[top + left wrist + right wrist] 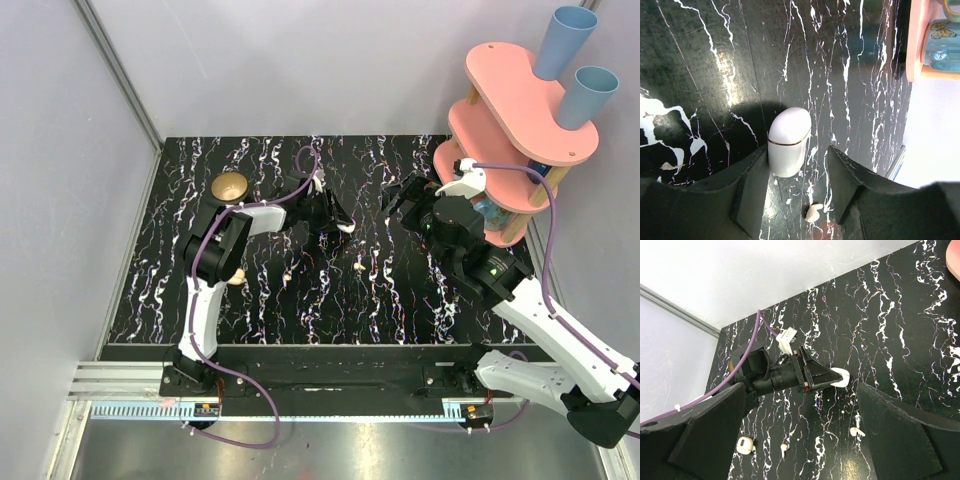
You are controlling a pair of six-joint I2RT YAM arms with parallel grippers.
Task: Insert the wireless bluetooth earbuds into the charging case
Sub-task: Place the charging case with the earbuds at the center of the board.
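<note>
Insertion not started, 0 of 2 seated.
On the table (200,300): right gripper (393,205) spread wide, empty. Left gripper (799,165) partly open, straddling the upright charging case (789,137), not clamped. Lid looks closed. One earbud (856,431) lies just beside the case, the other earbud (784,447) further off. To do: open lid, seat both.

case (788,142): on bench (400,300), btwn L gripper (799,152) jaws
earbud 1 (360,266): near side of case
earbud 2 (291,270): left of earbud 1
bowl (230,186): far-left of case
</note>
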